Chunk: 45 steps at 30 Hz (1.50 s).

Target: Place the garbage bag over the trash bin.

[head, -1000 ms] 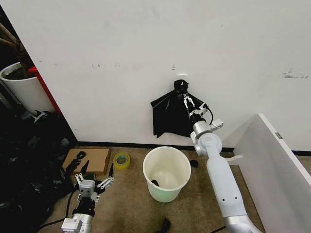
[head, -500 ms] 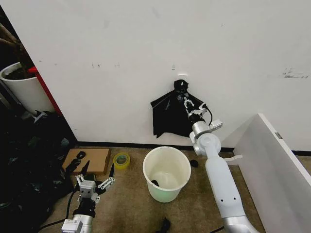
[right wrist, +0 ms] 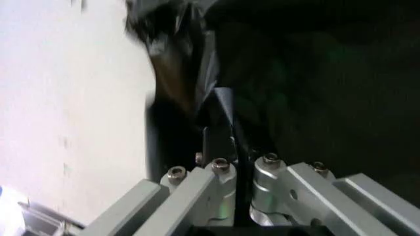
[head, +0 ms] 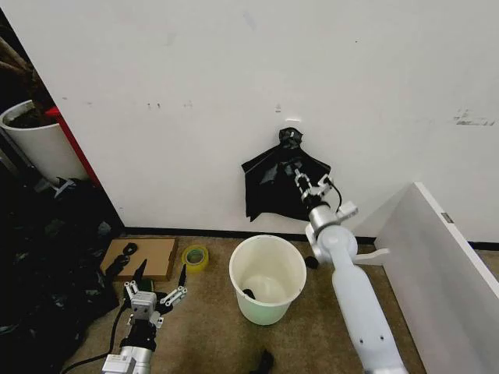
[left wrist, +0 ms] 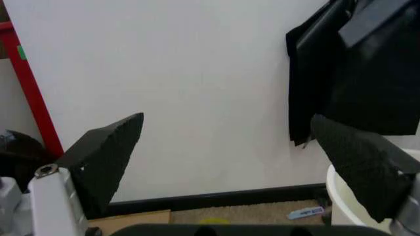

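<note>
The right gripper [head: 302, 181] is raised in front of the white wall [head: 234, 78], and its fingers are closed on the garbage bag [head: 273, 187]. This black bag hangs flat against the wall, with a knotted top [head: 290, 136] above the gripper and its wide lower part spreading to the left of the gripper and below it. In the right wrist view the two metal fingers [right wrist: 217, 177] stand almost together, with a thin fold of the black garbage bag [right wrist: 295, 88] pinched between them. The trash bin [head: 267, 279] stands upright on the brown floor [head: 210, 335], below the right gripper and a little to its left, near the black baseboard [head: 195, 233]. The bin has no bag on it, and a small dark thing lies at its bottom. The left gripper [head: 150, 294] is raised high above the floor and well apart from the bin, and its fingers are spread open with nothing between them. In the left wrist view its two black pads [left wrist: 105, 157] stand wide apart, and the hanging bag and the rim of the bin [left wrist: 338, 189] are seen beyond them. Below and ahead of the left gripper lie a flat piece of cardboard [head: 152, 255] and a roll of yellow tape [head: 195, 256]. A white panel [head: 437, 265] leans to the right of the right arm.
</note>
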Motion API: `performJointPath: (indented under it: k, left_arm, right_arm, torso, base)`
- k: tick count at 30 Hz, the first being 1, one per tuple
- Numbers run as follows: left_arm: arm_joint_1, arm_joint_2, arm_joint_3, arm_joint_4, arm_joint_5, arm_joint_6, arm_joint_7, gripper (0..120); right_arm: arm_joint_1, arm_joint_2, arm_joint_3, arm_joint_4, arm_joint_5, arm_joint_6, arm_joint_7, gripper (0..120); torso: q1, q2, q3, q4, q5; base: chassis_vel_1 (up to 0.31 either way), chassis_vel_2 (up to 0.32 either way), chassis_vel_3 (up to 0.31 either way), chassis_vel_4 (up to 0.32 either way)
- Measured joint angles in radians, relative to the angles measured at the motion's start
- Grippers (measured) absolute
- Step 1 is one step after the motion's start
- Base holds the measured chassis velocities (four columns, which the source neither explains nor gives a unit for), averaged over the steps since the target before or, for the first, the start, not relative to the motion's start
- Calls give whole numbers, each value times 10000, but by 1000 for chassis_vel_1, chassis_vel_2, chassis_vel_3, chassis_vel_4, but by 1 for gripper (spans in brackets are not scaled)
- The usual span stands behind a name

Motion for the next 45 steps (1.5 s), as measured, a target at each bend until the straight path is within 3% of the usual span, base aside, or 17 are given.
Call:
performJointPath:
  k: [19, 35, 45]
  left_arm:
    - [2, 64, 63, -31, 9, -148, 1, 100]
    - [-77, 87, 102, 73, -37, -237, 1, 100]
    - [-133, 89, 113, 161, -64, -241, 4, 100]
  right_arm:
    - [-2719, -124, -123, 1994, -2076, 708, -17, 0]
    - [-5178, -174, -10, 3454, -4990, 2315, -150, 0]
    - [-5861, -213, -133, 3963, -5248, 2649, -105, 0]
  torso:
    - [0, 0, 0, 1, -1]
    - [0, 1, 0, 2, 0]
    - [1, 1, 0, 3, 0]
  base:
    - [0, 0, 0, 0]
    - [0, 0, 0, 0]
    - [0, 0, 0, 0]
